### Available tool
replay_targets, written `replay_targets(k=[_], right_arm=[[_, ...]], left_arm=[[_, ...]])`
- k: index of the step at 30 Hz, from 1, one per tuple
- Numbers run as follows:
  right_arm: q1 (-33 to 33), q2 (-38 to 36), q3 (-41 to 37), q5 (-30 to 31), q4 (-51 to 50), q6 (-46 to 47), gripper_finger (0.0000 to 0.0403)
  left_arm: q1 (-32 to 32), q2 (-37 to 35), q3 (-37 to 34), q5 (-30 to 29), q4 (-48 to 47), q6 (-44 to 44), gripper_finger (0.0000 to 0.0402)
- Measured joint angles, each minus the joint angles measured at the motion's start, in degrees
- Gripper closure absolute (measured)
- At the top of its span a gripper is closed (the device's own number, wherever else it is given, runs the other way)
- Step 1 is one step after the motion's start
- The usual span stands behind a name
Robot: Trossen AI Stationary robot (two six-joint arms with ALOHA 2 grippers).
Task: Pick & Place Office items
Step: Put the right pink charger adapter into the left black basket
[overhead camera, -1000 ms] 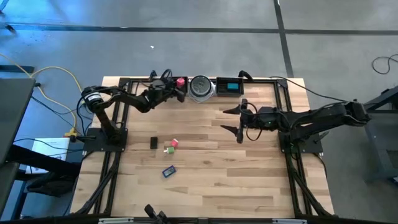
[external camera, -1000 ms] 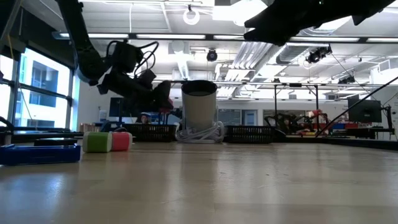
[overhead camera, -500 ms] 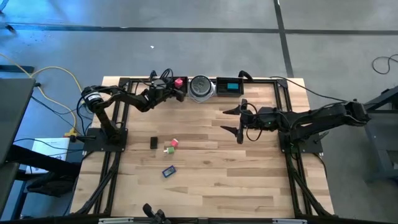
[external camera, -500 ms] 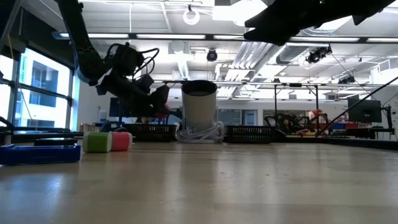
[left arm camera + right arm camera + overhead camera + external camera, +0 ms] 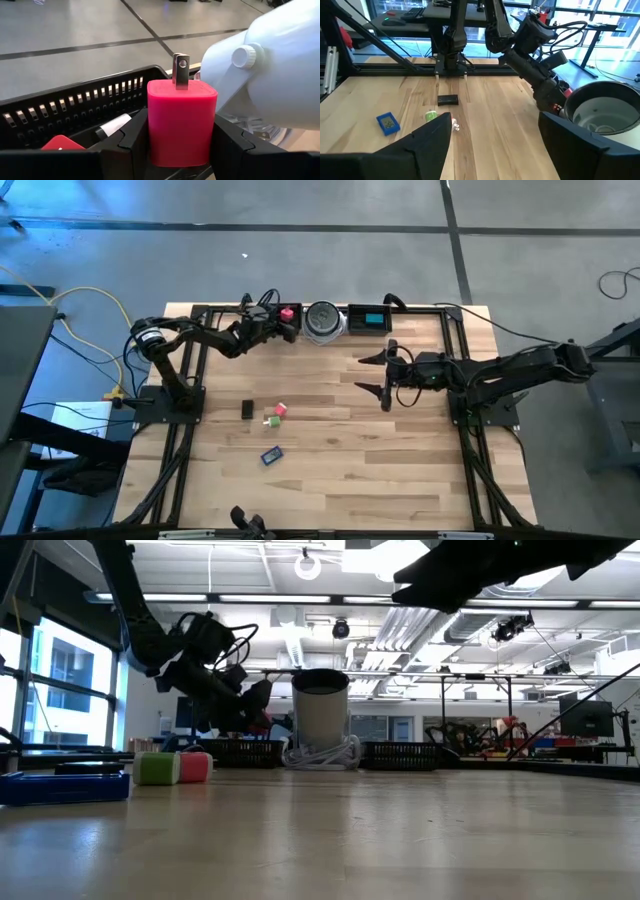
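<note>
Left gripper: clamped on the red plug block, fingers pressed to both its sides, metal prongs pointing up, up at the table's far edge.
Red plug block, from above: it shows as a small red spot at the left gripper's tip, just beside the round silver-grey disc.
Black tray: slotted wall right behind the held block; a red piece and a white bit lie inside it.
Right gripper: fingers spread wide apart, holding nothing, hovering over bare wood near the table's middle, toward the right edge.
Second tray: on the far edge, right of the disc, with a teal block in it.
Loose items: black bar, pink block and green cube clustered toward the table's left edge, well apart from both grippers.
Blue flat piece: closer to the near edge than that cluster.
Low view: green cube and pink block touching side by side.
</note>
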Motion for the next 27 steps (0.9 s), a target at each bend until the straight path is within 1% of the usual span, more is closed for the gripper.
replay_targets(k=[4,10,24,27], right_arm=[[0.0,0.0,0.0,-0.6,0.01,0.0,0.0117],[0.0,0.0,0.07,-0.74,0.01,0.0,0.0117],[0.0,0.0,0.07,-0.8,0.0,0.02,0.0117],[0.0,0.0,0.07,-0.82,0.0,0.0,0.0117]], left_arm=[[0.0,0.0,0.02,-0.01,-0.44,-0.03,0.0254],[0.0,0.0,0.02,-0.02,-1.14,-0.01,0.0226],[-0.02,0.0,0.04,0.06,-0.5,0.65,0.0218],[-0.02,0.0,0.04,1.74,-0.25,0.65,0.021]])
